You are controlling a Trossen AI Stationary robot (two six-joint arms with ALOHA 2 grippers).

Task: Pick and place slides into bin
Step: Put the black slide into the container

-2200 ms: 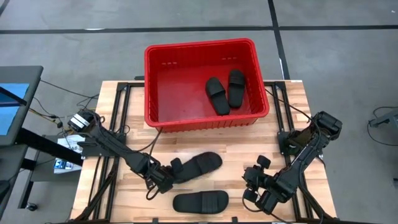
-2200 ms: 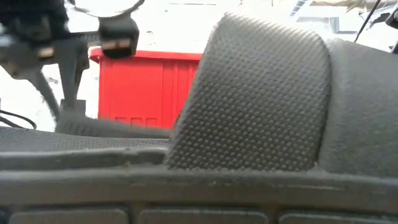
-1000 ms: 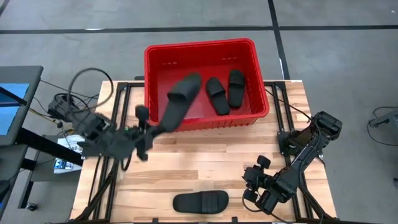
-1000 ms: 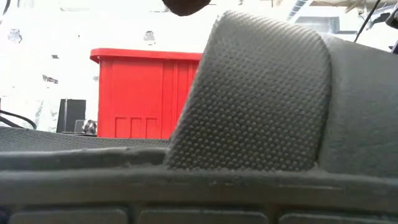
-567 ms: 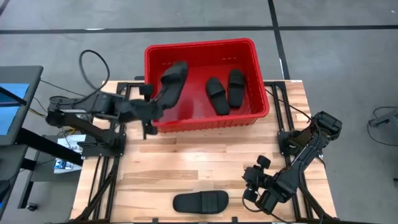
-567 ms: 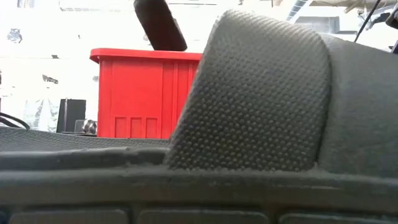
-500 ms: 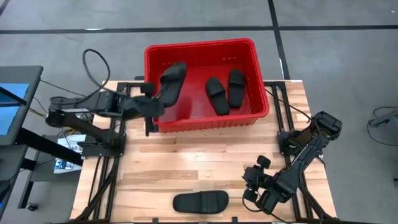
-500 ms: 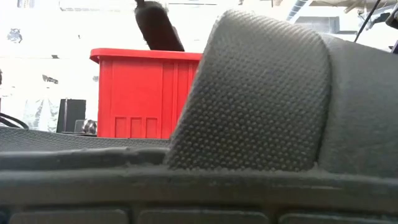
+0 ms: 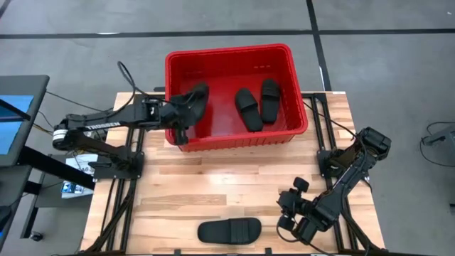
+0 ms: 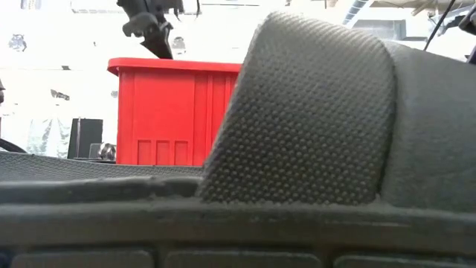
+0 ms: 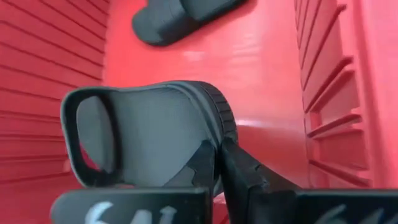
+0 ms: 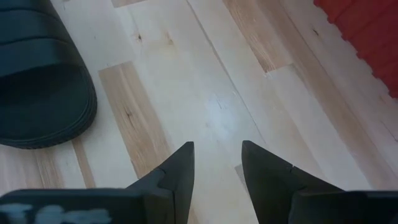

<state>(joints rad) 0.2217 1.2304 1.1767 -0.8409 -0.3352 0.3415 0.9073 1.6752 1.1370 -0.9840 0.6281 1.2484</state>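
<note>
Since the earlier frames, the left arm has swung from the front of the surface [image 9: 234,195] up and over the bin [image 9: 234,50], carrying one slide [image 9: 190,102] with it; that slide, first lying on the boards beside another, now hangs inside the bin's left end, just past the rim. Two slides [image 9: 256,103] already lie side by side on the bin floor toward its right half, unchanged throughout. A fourth slide [image 9: 229,230] rests alone near the front edge of the surface, also unmoved, and it fills most of the low view. The left gripper [image 9: 174,114] sits at the bin's left wall; in the left wrist view its jaws are clamped on the edge of the carried slide's sole [image 11: 155,134], strap end forward, with the red floor and one placed slide [image 11: 180,15] beyond. The right gripper [image 9: 297,213] waits low at the front right, its jaws standing apart over bare boards in the right wrist view, with nothing between them and the fourth slide [image 12: 43,81] near. Judged from this layout, the third slide is positioned for release; once dropped, three of four will be in the bin, leaving only the front slide, which lies nearer the right arm.
</note>
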